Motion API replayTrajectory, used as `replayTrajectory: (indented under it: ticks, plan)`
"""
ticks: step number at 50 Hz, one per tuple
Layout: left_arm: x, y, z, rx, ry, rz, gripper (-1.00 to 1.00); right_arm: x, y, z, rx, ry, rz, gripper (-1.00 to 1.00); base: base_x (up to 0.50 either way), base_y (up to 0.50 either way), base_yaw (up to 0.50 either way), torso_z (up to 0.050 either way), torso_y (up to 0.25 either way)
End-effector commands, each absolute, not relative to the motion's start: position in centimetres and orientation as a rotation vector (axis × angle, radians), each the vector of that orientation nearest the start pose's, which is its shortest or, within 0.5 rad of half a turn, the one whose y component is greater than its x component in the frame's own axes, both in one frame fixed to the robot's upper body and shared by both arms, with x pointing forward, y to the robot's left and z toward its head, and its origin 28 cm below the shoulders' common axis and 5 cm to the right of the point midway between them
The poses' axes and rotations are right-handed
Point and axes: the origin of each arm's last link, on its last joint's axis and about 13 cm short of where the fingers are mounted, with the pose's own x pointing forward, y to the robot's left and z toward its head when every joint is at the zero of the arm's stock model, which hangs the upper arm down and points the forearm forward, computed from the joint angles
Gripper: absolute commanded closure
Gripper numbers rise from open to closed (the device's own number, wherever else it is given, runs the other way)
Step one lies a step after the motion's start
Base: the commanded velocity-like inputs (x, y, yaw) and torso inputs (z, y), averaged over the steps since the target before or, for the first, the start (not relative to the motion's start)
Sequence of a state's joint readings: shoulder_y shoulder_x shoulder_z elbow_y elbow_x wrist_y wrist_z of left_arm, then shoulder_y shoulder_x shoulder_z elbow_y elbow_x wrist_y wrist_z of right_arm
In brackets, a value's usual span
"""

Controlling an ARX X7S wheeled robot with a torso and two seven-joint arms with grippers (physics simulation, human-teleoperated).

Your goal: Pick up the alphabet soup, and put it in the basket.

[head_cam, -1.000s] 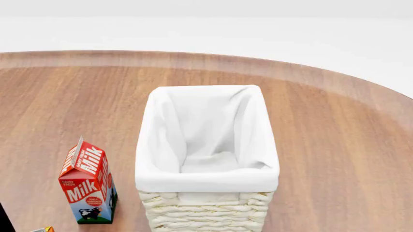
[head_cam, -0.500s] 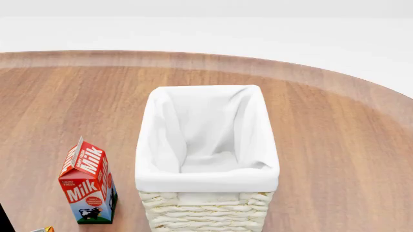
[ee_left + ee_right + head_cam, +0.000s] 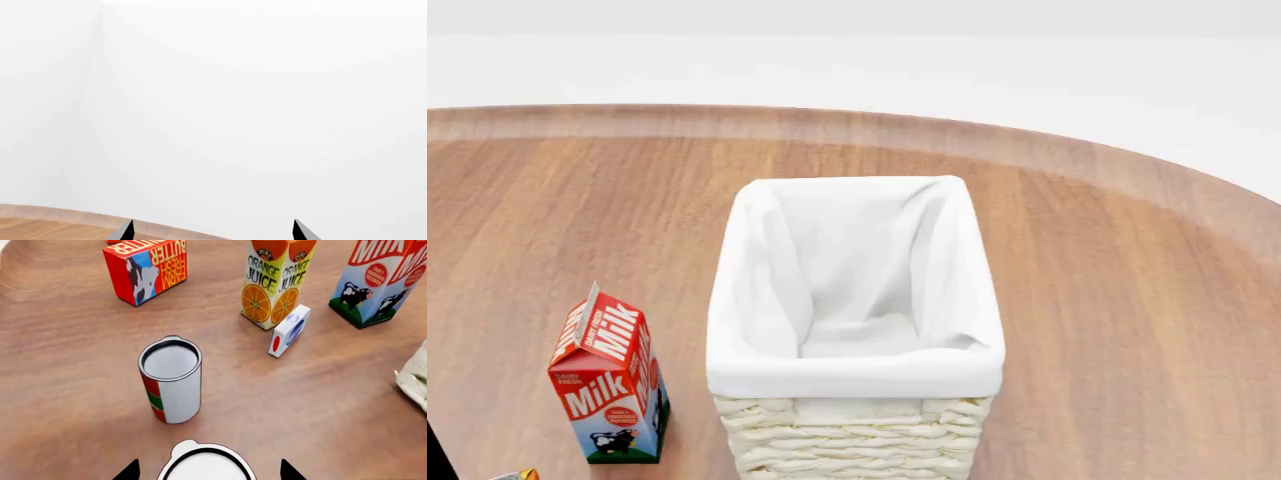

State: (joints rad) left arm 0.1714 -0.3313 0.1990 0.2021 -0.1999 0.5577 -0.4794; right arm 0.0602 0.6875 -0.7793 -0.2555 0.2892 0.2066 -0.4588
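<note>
In the right wrist view a can's silver-white top [image 3: 207, 467] shows at the frame's edge, between the two dark fingertips of my right gripper [image 3: 208, 472]. The label is hidden, so I take it for the alphabet soup only because the other can is red, white and green. The jaws stand wide on either side of it and do not touch it. My left gripper [image 3: 212, 231] is open with nothing between its tips, facing a white wall over the table's edge. The basket [image 3: 854, 380], cream wicker with a white lining, stands mid-table; a corner of the basket [image 3: 413, 380] shows by the right gripper.
A red, white and green can [image 3: 171, 382] stands just beyond the gripped-side can. Further on are a butter box [image 3: 145, 270], an orange juice carton [image 3: 273, 282], a small white box [image 3: 290, 330] and a milk carton [image 3: 380, 282]. The milk carton [image 3: 607, 380] stands left of the basket.
</note>
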Motion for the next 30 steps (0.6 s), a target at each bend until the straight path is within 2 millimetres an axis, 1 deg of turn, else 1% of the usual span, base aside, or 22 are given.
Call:
replayTrajectory:
  ticks: [1, 19, 30]
  plan:
    - [16.9, 23.0, 5.9, -0.109, -0.515, 0.198, -1.00, 16.0, -11.8, 1.2, -0.337, 0.404, 1.212, -1.00, 0.00, 0.00, 0.00, 0.000, 0.000]
    - [16.9, 23.0, 6.0, -0.108, -0.514, 0.197, -1.00, 16.0, -11.7, 0.8, -0.359, 0.428, 1.214, -1.00, 0.00, 0.00, 0.00, 0.000, 0.000]
    - [16.9, 23.0, 5.9, -0.108, -0.514, 0.197, -1.00, 16.0, -11.6, 0.1, -0.386, 0.454, 1.213, -1.00, 0.00, 0.00, 0.00, 0.000, 0.000]
